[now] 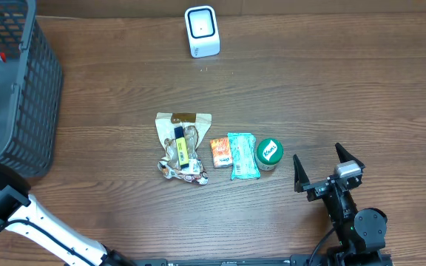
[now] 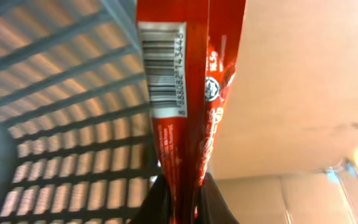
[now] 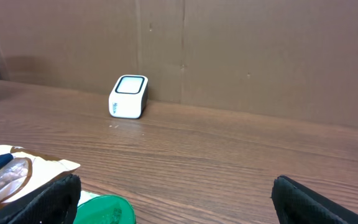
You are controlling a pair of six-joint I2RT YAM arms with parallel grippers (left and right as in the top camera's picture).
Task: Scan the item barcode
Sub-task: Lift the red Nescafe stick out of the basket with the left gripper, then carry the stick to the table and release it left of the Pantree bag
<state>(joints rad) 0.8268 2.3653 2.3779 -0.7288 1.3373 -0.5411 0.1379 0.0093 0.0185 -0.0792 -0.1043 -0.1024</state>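
Pinching a red packet (image 2: 178,124), barcode label (image 2: 162,65) showing, is the left claw (image 2: 180,200); right claw (image 1: 317,152) stands spread.

1. A white barcode label (image 2: 165,68) is carried on the red wrapper (image 2: 179,143) in the left wrist view. Black bars are printed on it, with a row of digits running sideways along one edge; the digits are too blurred to be read with certainty.
2. A round white emblem (image 2: 211,89) is printed on the same wrapper, with small white figures above it; neither can be made out.
3. White lettering is seen on the green lid (image 1: 269,151) from overhead, too small to be read.
4. Print is borne by the orange packet (image 1: 220,152) and the teal packet (image 1: 242,155); no word can be read.
5. A small dark mark is shown on the front of the white scanner (image 3: 129,96); it is illegible.
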